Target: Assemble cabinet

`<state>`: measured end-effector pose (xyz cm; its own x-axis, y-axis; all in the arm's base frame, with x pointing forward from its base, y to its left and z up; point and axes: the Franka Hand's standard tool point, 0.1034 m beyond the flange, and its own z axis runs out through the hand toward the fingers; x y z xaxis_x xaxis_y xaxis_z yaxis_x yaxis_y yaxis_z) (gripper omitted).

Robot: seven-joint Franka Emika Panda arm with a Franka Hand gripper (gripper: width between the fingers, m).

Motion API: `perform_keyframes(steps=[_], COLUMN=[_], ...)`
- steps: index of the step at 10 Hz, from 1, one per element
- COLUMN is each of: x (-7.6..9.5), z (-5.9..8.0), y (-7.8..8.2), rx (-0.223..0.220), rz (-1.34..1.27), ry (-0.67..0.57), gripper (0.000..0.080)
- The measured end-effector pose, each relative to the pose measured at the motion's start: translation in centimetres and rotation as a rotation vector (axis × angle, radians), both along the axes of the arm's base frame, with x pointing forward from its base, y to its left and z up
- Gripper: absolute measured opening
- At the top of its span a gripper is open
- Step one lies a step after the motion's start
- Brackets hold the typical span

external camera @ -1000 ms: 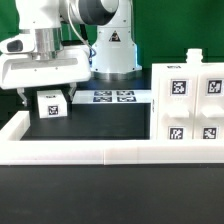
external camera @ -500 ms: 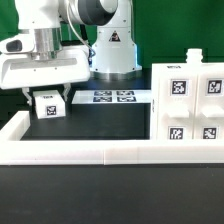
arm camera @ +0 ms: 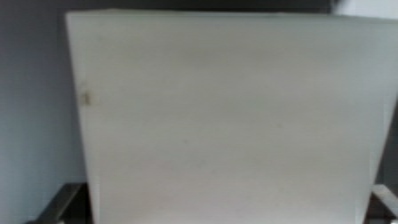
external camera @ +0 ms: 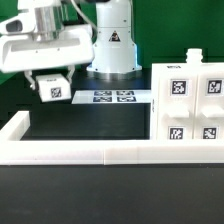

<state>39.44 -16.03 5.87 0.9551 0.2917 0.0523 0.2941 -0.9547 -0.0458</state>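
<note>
My gripper [external camera: 52,80] is shut on a small white cabinet part [external camera: 53,90] with a black-and-white tag. It holds the part tilted in the air at the exterior view's left, above the black table. In the wrist view the part's plain white face [arm camera: 222,110] fills most of the picture, between my dark fingertips [arm camera: 68,202]. The other cabinet parts [external camera: 190,105] stand grouped at the exterior view's right, white with several tags. A small round white screw neck sticks up from their top.
The marker board [external camera: 113,97] lies flat at the back middle, in front of the arm's base [external camera: 112,45]. A low white border wall [external camera: 80,152] runs along the front and the left side [external camera: 14,125] of the black table.
My gripper has risen off the table with the tagged part in it, and the part is now tilted. The parts at the right have not moved.
</note>
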Motion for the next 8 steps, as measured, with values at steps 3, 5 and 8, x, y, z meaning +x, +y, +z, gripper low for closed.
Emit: perform_keyframes(steps=[3, 5, 8], x=[2.5, 4.6, 8.4], z=[4.3, 6.9, 9.3], y=[3.9, 6.9, 11.3], rx=[0.027, 0.038, 0.033], rz=[-0.058, -0.111, -0.191], ry=[0.006, 0.012, -0.005], gripper=[0.0560, 0.0560, 0.0560])
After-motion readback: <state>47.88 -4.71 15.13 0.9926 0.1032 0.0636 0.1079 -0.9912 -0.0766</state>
